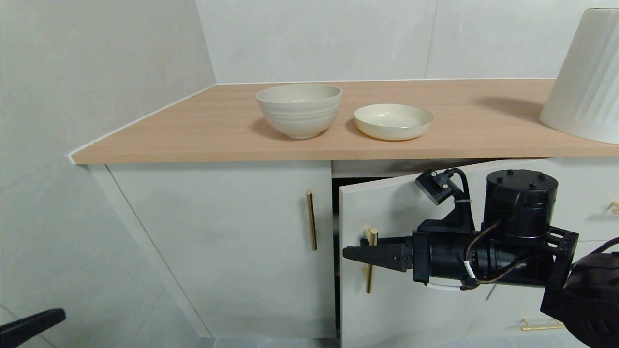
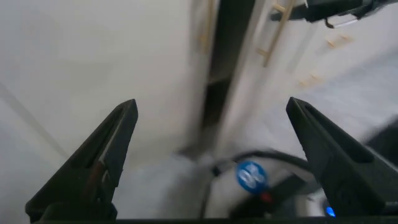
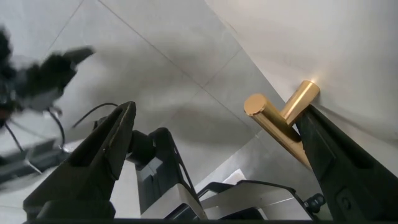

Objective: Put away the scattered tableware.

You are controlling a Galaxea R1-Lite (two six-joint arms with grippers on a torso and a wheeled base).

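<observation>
A deep cream bowl [image 1: 299,109] and a shallow cream dish [image 1: 393,121] stand side by side on the wooden countertop [image 1: 193,130]. Below them, the right cabinet door [image 1: 387,309] stands slightly ajar, with a dark gap beside it. My right gripper [image 1: 359,253] is level with that door's gold handle [image 1: 370,261]. It is open, and the gold handle [image 3: 280,115] lies just inside one finger [image 3: 336,162]. My left gripper [image 2: 211,162] hangs low at the left [image 1: 29,326], open and holding nothing, facing the cabinet front.
The left cabinet door [image 1: 217,241] is closed, with its gold handle [image 1: 312,220] next to the gap. A white lampshade [image 1: 587,77] stands on the counter's right end. More gold drawer handles [image 1: 537,325] sit at the lower right. Tiled walls enclose the left and back.
</observation>
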